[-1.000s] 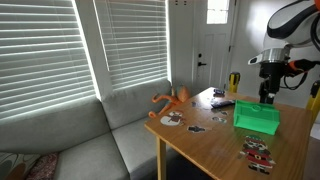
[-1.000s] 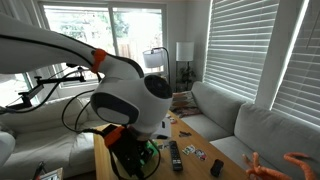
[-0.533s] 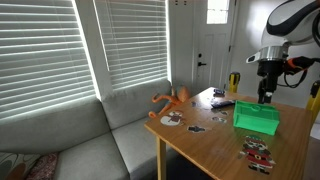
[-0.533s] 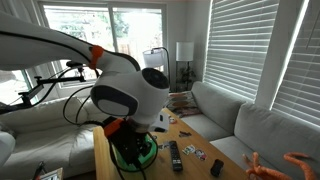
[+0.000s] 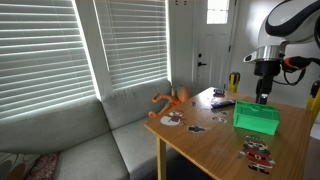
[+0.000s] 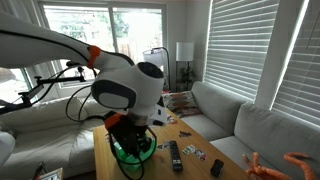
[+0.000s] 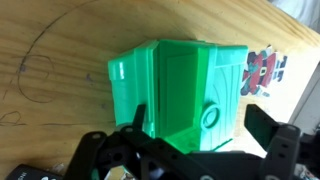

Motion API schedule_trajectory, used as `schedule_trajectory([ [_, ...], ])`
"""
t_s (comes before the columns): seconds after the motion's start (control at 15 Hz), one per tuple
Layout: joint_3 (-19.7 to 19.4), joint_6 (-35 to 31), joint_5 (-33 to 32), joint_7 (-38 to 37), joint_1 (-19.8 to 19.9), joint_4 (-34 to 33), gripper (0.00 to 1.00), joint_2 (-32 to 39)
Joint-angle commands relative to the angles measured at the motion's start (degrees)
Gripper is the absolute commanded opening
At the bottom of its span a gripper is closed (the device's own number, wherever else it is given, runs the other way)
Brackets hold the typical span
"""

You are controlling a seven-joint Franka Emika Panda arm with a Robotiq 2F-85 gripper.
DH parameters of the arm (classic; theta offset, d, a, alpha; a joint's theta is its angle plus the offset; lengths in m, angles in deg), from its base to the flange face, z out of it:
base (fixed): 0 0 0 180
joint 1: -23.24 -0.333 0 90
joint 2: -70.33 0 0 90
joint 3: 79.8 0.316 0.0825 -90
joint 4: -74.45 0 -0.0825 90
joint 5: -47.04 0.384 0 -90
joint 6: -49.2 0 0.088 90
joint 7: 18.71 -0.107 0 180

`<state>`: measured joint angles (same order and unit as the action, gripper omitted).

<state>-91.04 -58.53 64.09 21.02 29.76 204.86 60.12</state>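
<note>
Jaws are being held wide apart along the bottom edge of the wrist view, with nothing being gripped. Just beyond them, at mid-frame, the green box (image 7: 185,95) is being carried by the wooden desk (image 7: 60,60). Farther off, upper right, red-and-white cards (image 7: 262,68) are being shown.

Box (image 7: 185,90): was bright green all over, plain, with moulded panel lines. Table (image 5: 205,145): was light brown wood with a streaky grain; a thin dark scribble showed near one edge in the wrist view. Gripper (image 5: 262,99): black. Arm (image 6: 125,90): white shell, orange ring. Figure (image 5: 172,99) at a table corner: orange. Cards (image 5: 258,153) by a table edge: red, white, black. Sofa (image 5: 90,140) was grey. Blinds (image 5: 45,50) were pale, horizontally striped.
</note>
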Motion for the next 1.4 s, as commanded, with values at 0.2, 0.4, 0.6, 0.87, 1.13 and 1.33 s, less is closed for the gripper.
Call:
schedule_trajectory([
  [0.2,1.0,-1.5,-2.3,-3.2,-0.2,1.4,1.0,-2.1],
  [0.4,0.9,-1.4,-2.5,-2.9,-0.1,1.4,1.0,-2.5],
  [0.6,0.7,-1.5,-3.9,-2.2,0.0,1.4,1.0,-2.7],
  [0.87,0.7,-1.7,-5.5,-2.0,-0.1,1.8,1.0,-2.3],
  [1.13,0.7,-1.6,-5.1,-1.6,-0.3,2.7,1.0,-2.0],
  [1.33,0.5,-1.9,-3.9,-1.3,-0.4,3.4,1.0,-2.0],
])
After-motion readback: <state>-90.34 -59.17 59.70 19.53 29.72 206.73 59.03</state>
